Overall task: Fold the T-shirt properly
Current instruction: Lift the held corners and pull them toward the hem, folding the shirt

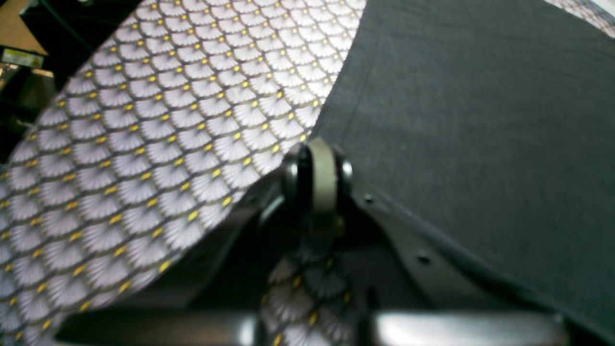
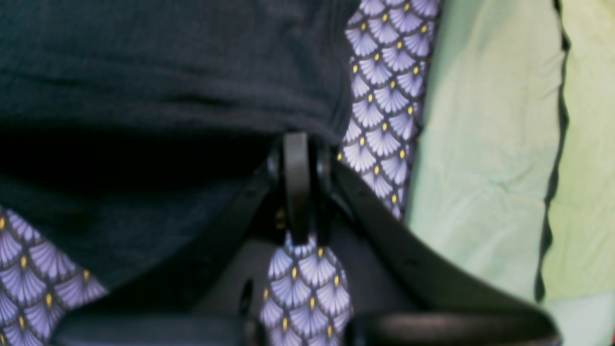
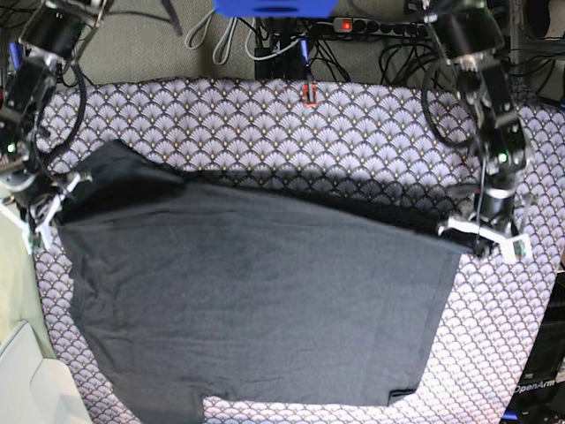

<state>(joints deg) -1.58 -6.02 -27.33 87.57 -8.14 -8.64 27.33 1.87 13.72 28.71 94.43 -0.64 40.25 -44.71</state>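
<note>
The dark charcoal T-shirt [image 3: 256, 300] is spread wide over the fan-patterned tablecloth [image 3: 291, 132], with its far edge raised off the table and casting a shadow. At the shirt's right corner in the base view, my left gripper [image 3: 477, 237] is shut on the cloth. The left wrist view shows its fingertips [image 1: 317, 168] pinched together on the T-shirt's [image 1: 480, 120] edge. My right gripper [image 3: 48, 208] is shut on the shirt's left corner. In the right wrist view its jaws [image 2: 298, 163] are closed on the hem of the T-shirt [image 2: 168, 72].
Cables and a power strip [image 3: 380, 26] lie beyond the table's far edge. A pale green cloth [image 2: 485, 144] lies past the table's left side, also seen as a pale surface [image 3: 18, 353] in the base view. The tablecloth [image 1: 168, 144] lies flat under both grippers.
</note>
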